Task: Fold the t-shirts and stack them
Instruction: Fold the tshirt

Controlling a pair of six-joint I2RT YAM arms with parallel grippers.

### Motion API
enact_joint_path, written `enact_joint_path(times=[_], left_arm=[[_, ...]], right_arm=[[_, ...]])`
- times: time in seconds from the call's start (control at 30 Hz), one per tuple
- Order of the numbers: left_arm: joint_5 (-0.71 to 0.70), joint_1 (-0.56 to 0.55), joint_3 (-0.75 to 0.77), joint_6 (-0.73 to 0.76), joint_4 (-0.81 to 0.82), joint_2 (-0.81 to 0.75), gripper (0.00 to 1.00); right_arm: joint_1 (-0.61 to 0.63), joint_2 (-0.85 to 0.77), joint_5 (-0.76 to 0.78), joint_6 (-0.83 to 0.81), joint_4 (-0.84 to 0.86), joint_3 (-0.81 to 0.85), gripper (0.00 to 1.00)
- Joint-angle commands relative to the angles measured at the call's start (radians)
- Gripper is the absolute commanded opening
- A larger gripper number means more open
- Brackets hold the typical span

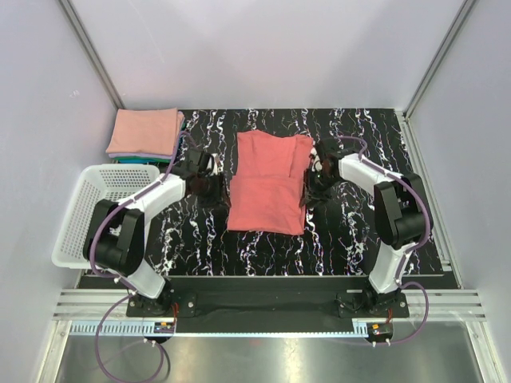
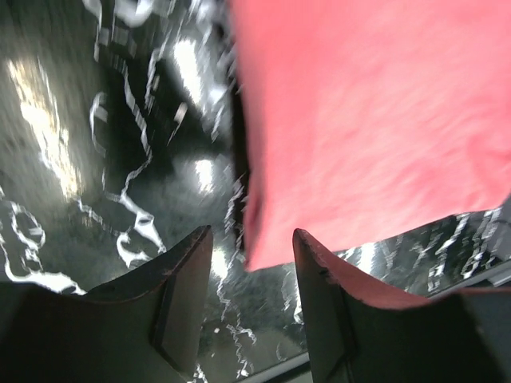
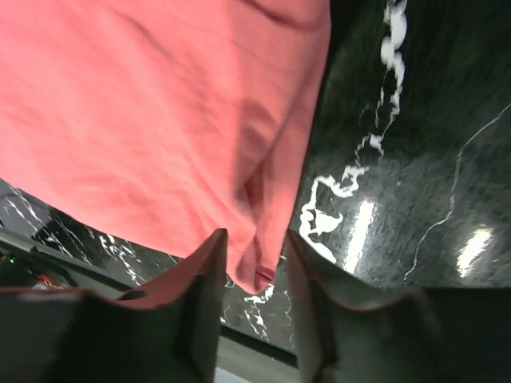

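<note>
Coral-red cloth t-shirt (image 1: 267, 187) lies mid-surface, partly folded: long rectangle, one side flap doubled over at the far right. It sits flat on the black, white-veined marble-pattern surface (image 1: 351, 231), between the two arms.

Left end effector (image 1: 214, 185) is at the shirt's left edge. In the wrist view, left end effector (image 2: 251, 235) has its jaws partly apart. The shirt's near corner (image 2: 263, 239) sits in the gap, close to one finger (image 2: 323, 303). Nothing clamped.

Right end effector (image 1: 310, 185) is at the shirt's right edge. In the wrist view, right end effector (image 3: 255, 235) has its jaws only narrowly apart. The shirt's folded edge (image 3: 255, 267) pokes into the gap. A sliver of dark surface shows between cloth and one finger (image 3: 311, 303), so it reads as not pinched.

Folded stack is at the far-left corner, well apart from the red shirt. Salmon-pink folded cloth rectangle (image 1: 145, 132) is on top, with a teal folded layer (image 1: 136, 159) showing at the near edge underneath.

White plastic mesh basket (image 1: 76, 215) stands just near of the stack, at the surface's left edge, beside the left arm.
</note>
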Motion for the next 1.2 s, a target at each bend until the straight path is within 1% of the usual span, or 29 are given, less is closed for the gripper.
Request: enact_joint_path(times=[0.0,0.07,0.17,0.23,0.3,0.53,0.6,0.63,0.73,0.87,0.97,1.0,1.07,1.1,1.17], left_arm=[[-0.002,0.002,0.082,0.030,0.048,-0.005,0.50],[0.010,0.013,0.119,0.048,0.058,0.027,0.51],[0.024,0.032,0.177,0.056,0.083,0.084,0.51],[0.027,0.043,0.212,0.070,0.106,0.123,0.51],[0.036,0.048,0.239,0.080,0.118,0.154,0.51],[0.054,0.065,0.354,0.097,0.111,0.318,0.50],[0.065,0.065,0.380,0.093,0.112,0.350,0.50],[0.077,0.065,0.387,0.093,0.117,0.357,0.50],[0.102,0.065,0.404,0.093,0.132,0.384,0.50],[0.139,0.065,0.430,0.106,0.129,0.411,0.50],[0.142,0.065,0.429,0.113,0.137,0.411,0.50],[0.143,0.065,0.429,0.114,0.140,0.414,0.48],[0.162,0.065,0.430,0.117,0.146,0.424,0.42],[0.170,0.065,0.433,0.116,0.149,0.429,0.36],[0.191,0.063,0.437,0.113,0.149,0.435,0.30]], right_arm=[[-0.013,-0.043,0.039,0.009,0.026,0.070,0.44],[-0.029,-0.015,0.042,0.018,0.038,0.097,0.51],[-0.047,0.040,0.013,0.015,0.067,0.131,0.50],[-0.061,0.083,-0.017,0.000,0.078,0.159,0.44],[-0.066,0.123,-0.033,-0.016,0.089,0.174,0.41],[-0.079,0.181,-0.040,-0.036,0.092,0.243,0.40],[-0.079,0.175,-0.025,-0.042,0.098,0.245,0.34],[-0.079,0.172,-0.023,-0.043,0.100,0.248,0.29],[-0.081,0.167,-0.022,-0.051,0.104,0.249,0.25],[-0.081,0.170,-0.027,-0.053,0.112,0.237,0.27],[-0.081,0.166,-0.028,-0.054,0.126,0.226,0.25],[-0.081,0.161,-0.024,-0.056,0.123,0.226,0.19],[-0.081,0.154,-0.017,-0.057,0.121,0.225,0.13],[-0.081,0.143,-0.013,-0.057,0.120,0.225,0.09],[-0.081,0.135,-0.010,-0.059,0.118,0.223,0.04]])
